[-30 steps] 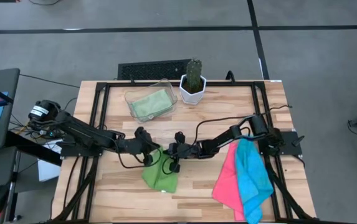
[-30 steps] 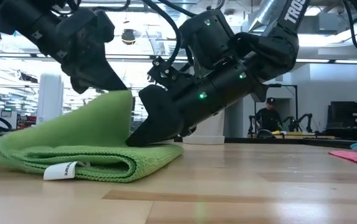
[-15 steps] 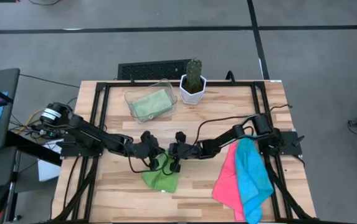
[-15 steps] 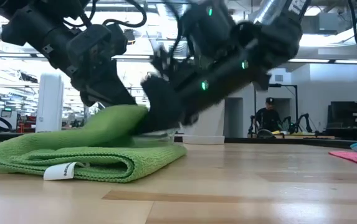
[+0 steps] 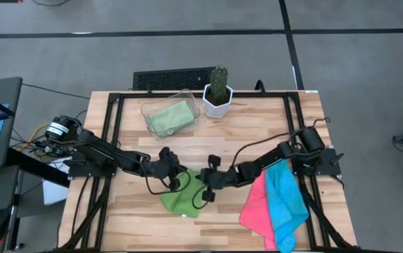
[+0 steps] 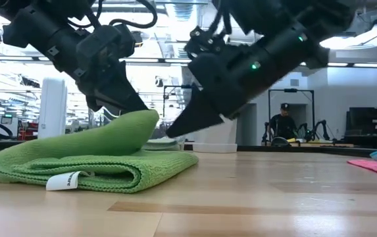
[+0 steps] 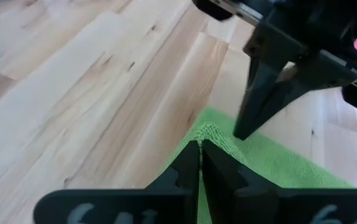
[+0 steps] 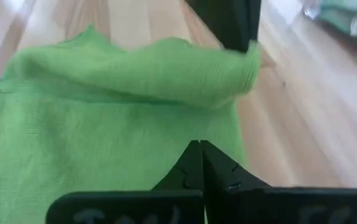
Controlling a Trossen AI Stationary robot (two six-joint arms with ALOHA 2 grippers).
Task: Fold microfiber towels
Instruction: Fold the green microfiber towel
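A bright green microfiber towel (image 5: 182,201) lies folded near the middle of the table's front, its fold and white tag (image 6: 64,180) facing the low camera. My left gripper (image 6: 133,106) is shut on a raised part of its upper layer. My right gripper (image 6: 174,132) hangs shut just right of that raised part, above the flat layer, with nothing between its fingers (image 8: 200,152). A pink towel (image 5: 256,204) and a cyan towel (image 5: 287,200) lie overlapped at the table's right. A pale green towel (image 5: 169,117) rests in the clear tray. My left gripper pinches a raised corner of the green towel's upper layer (image 8: 248,57) between its two shut fingers (image 8: 231,25). The fingers slant down from the table's left. That corner stands up in a hump (image 6: 139,124), and the folded layers below it lie on the table.
A clear plastic tray (image 5: 187,98) and a white pot with a cactus (image 5: 217,98) stand at the far middle, with a black keyboard (image 5: 173,77) behind them. A black frame (image 5: 110,133) runs along the table's sides. Bare wood (image 5: 229,225) lies between the green and pink towels.
My right gripper has risen and drawn back toward the table's right edge, but is still over the green towel. My left gripper has gone down and a little right with the raised corner, so the flap that stood up steeply now sits lower as a rounded hump.
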